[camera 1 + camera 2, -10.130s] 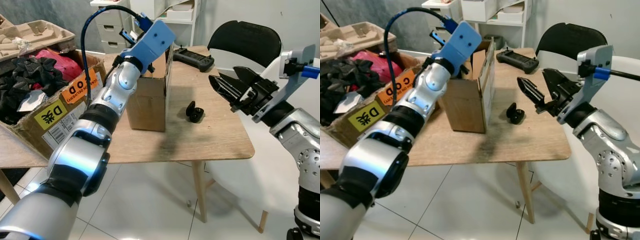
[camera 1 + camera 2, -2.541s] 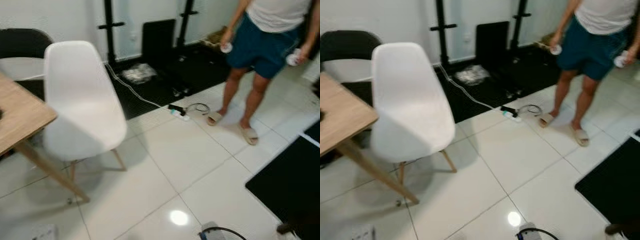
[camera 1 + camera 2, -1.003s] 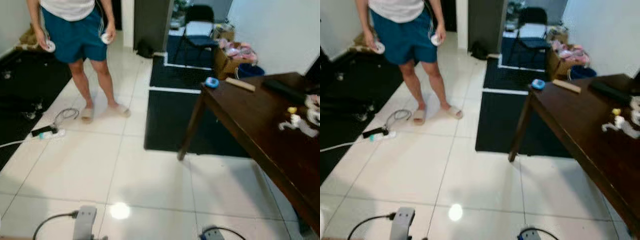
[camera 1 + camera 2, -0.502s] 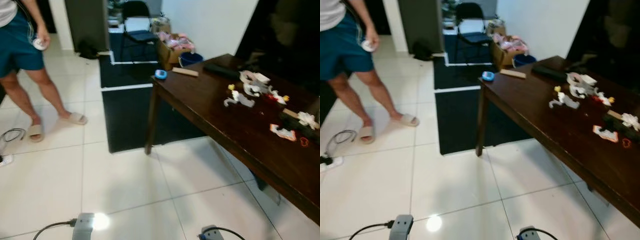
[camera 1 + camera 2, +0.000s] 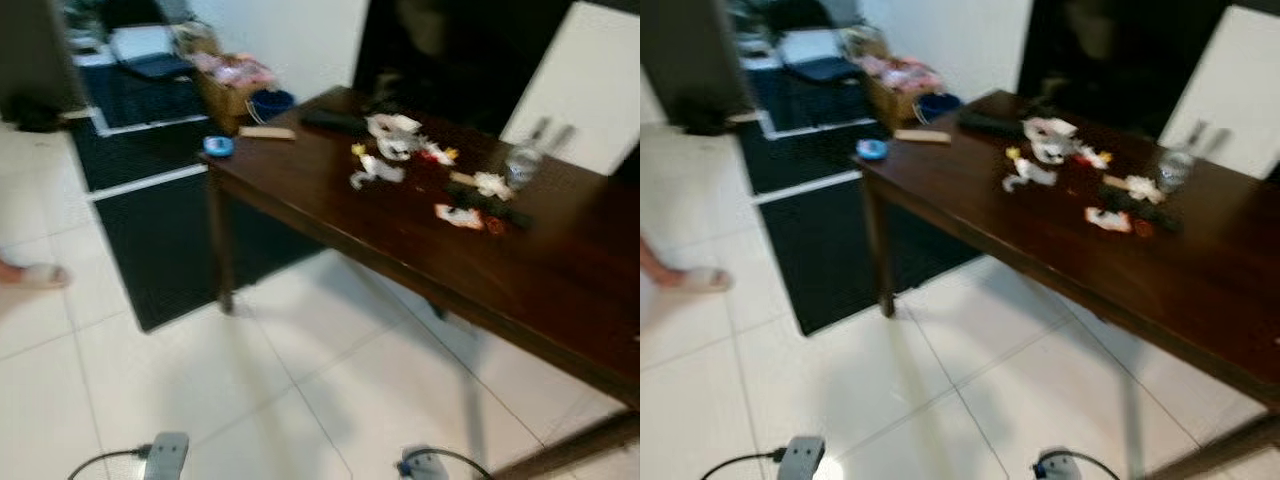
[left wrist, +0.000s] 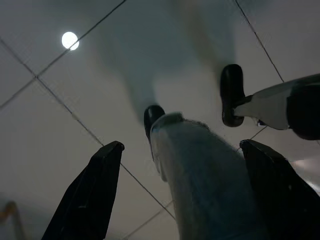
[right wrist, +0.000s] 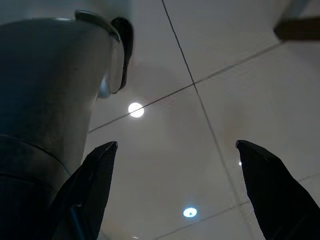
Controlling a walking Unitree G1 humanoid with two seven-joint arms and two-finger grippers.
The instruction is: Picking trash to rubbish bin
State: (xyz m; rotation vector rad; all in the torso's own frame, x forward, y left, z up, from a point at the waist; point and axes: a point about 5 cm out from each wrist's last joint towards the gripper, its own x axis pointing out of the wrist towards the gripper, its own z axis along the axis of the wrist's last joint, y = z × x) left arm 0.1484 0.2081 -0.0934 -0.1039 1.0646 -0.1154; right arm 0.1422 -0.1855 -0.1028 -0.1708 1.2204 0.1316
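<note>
bench: you see one dark bench [image 5: 560, 270] on the right | trash: about six small light scraps [image 5: 395, 135] lie mid-bench, blurry | one clear bottle far right | left claw [image 6: 180, 187]: wide apart, holds nothing, over white floor [image 5: 300, 390] | right claw [image 7: 175, 185]: wide apart, holds nothing

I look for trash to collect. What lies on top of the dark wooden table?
On the dark wooden table lie scattered scraps of litter, a blue round thing, a wooden strip and a clear bottle. Blur hides what the scraps are.
</note>
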